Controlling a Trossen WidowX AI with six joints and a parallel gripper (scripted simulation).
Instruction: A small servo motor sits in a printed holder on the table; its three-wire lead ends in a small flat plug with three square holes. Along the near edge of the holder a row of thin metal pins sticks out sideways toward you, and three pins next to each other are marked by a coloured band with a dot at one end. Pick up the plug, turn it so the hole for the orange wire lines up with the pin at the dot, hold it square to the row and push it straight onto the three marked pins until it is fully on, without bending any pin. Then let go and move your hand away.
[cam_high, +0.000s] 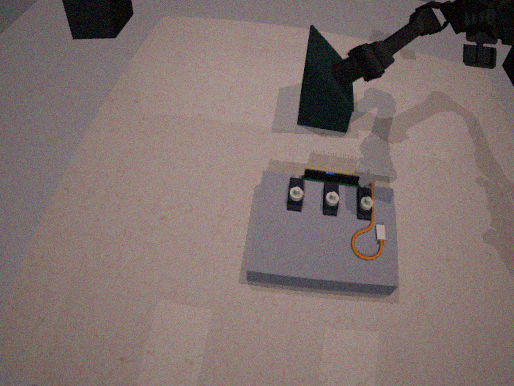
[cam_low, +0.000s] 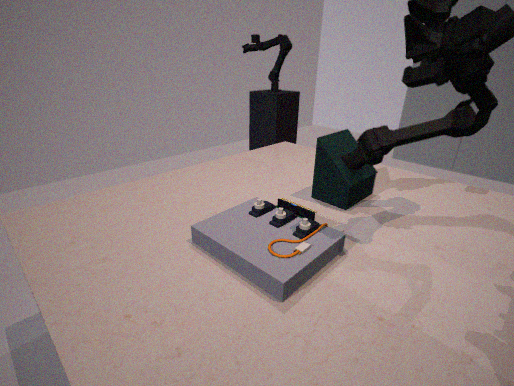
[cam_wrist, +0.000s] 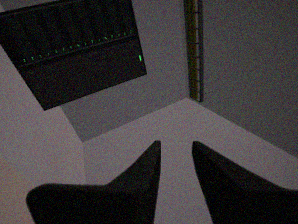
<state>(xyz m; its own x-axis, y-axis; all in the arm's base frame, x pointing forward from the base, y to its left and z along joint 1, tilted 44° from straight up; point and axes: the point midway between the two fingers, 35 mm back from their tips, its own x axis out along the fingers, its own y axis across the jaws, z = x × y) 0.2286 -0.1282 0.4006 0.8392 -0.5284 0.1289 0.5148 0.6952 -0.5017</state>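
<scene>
The white plug (cam_high: 381, 232) (cam_low: 302, 247) lies on the grey holder block (cam_high: 300, 245) (cam_low: 240, 236), near its right edge in the top view. Its orange lead (cam_high: 368, 258) (cam_low: 285, 257) loops beside it and runs past the rightmost servo (cam_high: 366, 202) (cam_low: 304, 226). A dark pin strip (cam_high: 345, 177) stands at the holder's far edge in that view, with a small blue mark (cam_high: 330, 173). Single pins and the dot cannot be made out. My gripper (cam_high: 479, 57) (cam_low: 409, 67) (cam_wrist: 176, 146) is high above the table, away from the plug, its fingers partly open with nothing between them.
Two more servos (cam_high: 296, 194) (cam_high: 332, 198) stand in a row on the holder. A dark green wedge (cam_high: 325, 95) (cam_low: 327, 172) carries my arm behind the pin strip. In the exterior view another arm stands on a dark pedestal (cam_low: 274, 117) in the background.
</scene>
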